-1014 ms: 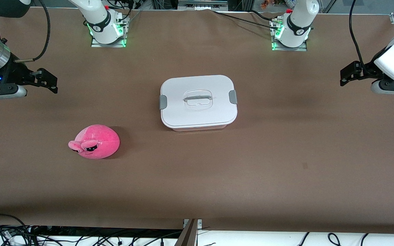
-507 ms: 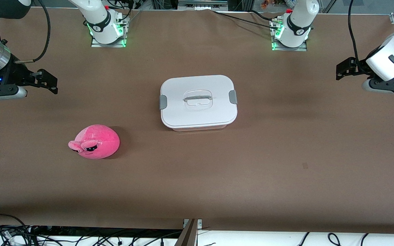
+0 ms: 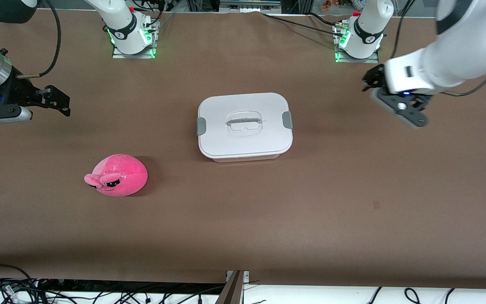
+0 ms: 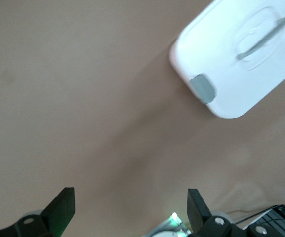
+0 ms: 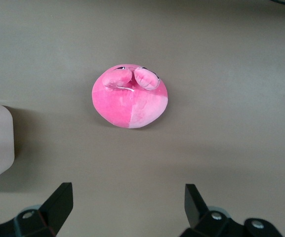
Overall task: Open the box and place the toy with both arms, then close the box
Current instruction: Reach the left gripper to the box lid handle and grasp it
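box [image 3: 245, 126]: mid-table, lid on, both grey clips [image 3: 287, 120] down; farther from the front camera than the toy
toy [image 3: 117, 175]: on the bare table, toward the right arm's end
left gripper [image 3: 395, 101]: spread wide, holding nothing, over the table at the left arm's end, near the box
right gripper [image 3: 55, 100]: waiting, fingers apart, empty, over its own end
handling, box: stiff, light, smooth plastic; likely slippery, so flip each clip, lift by the recessed handle [image 3: 245, 122]
handling, toy: soft, squashy, light; pinch across the round body
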Controlling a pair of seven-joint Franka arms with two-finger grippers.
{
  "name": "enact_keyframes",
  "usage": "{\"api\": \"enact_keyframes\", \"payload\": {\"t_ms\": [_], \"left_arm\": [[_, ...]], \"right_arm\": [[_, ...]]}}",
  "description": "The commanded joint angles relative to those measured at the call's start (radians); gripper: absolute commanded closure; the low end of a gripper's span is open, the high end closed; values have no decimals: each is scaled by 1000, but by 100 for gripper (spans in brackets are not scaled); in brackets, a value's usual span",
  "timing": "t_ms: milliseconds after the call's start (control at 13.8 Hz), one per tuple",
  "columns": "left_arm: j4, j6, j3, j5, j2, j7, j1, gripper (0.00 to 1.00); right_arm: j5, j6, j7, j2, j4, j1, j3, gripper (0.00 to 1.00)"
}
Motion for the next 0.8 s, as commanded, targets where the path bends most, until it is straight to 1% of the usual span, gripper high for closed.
{"api": "enact_keyframes", "payload": {"t_ms": [0, 145, 217, 362, 434, 507, 579, 724], "left_arm": [[20, 102, -122, -15, 65, 38, -9, 0], [20, 235, -198, -4, 123, 44, -38, 0], [17, 304, -212, 1, 152, 50, -69, 0], [14, 407, -210, 23, 214, 58, -150, 0], [13, 446, -212, 74, 240, 58, -188, 0], [11, 461, -212, 115, 264, 58, -231, 0], [13, 468, -212, 135, 294, 58, -256, 0], [4, 523, -210, 189, 332, 58, -294, 0]], "right_arm": [[11, -22, -18, 3, 23, -1, -3, 0], [13, -24, -16, 3, 23, -3, -3, 0], [12, -24, -16, 1, 23, -3, -3, 0], [11, -24, -18, 1, 23, -1, -3, 0], [13, -22, -18, 3, 23, -1, -3, 0], [15, -22, -14, 4, 23, -1, -3, 0], [15, -22, -14, 6, 23, -1, -3, 0], [15, -40, -14, 1, 22, 0, -3, 0]]}}
